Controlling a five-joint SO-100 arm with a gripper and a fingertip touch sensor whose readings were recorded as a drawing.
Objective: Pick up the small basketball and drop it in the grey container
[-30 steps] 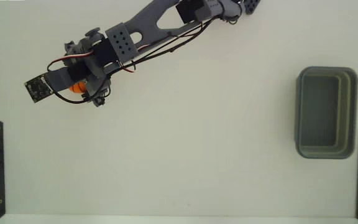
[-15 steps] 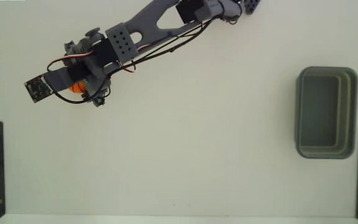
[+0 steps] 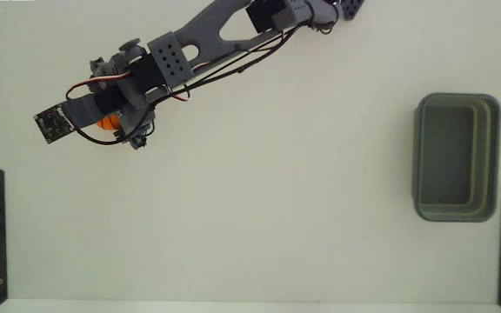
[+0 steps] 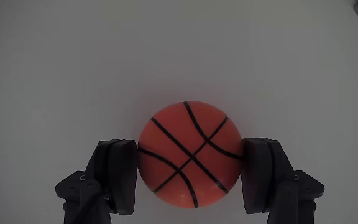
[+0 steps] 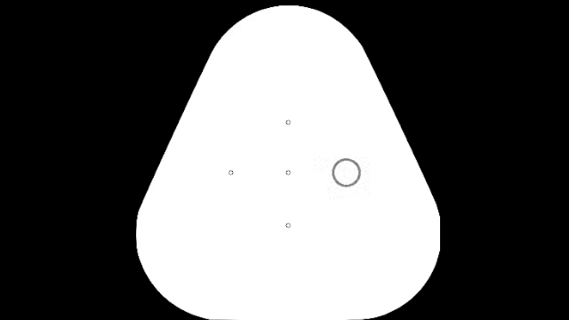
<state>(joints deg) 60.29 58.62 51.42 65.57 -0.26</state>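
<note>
In the wrist view the gripper (image 4: 190,177) has its two dark fingers (image 4: 118,175) set one on each side of the small basketball (image 4: 189,154), both pads touching the ball's flanks; the jaws are clenched on it. The ball is orange with thin black seam lines that cross near its lower middle and curve out toward its outline. It is round, so it has no long axis and points no way; the seam crossing faces the wrist camera. It sits on the white desk (image 4: 73,68).

In the fixed view the ball (image 3: 107,123) shows only as a small orange patch under the arm's wrist, near the desk's upper left corner. The grey arm (image 3: 198,45) reaches to it from the top edge, right of centre.

Well apart, by the right edge at mid-height, stands the grey container (image 3: 457,157), a rectangular tub with rounded corners and a stepped rim, its long axis running up and down in that view, opening upward.
</note>
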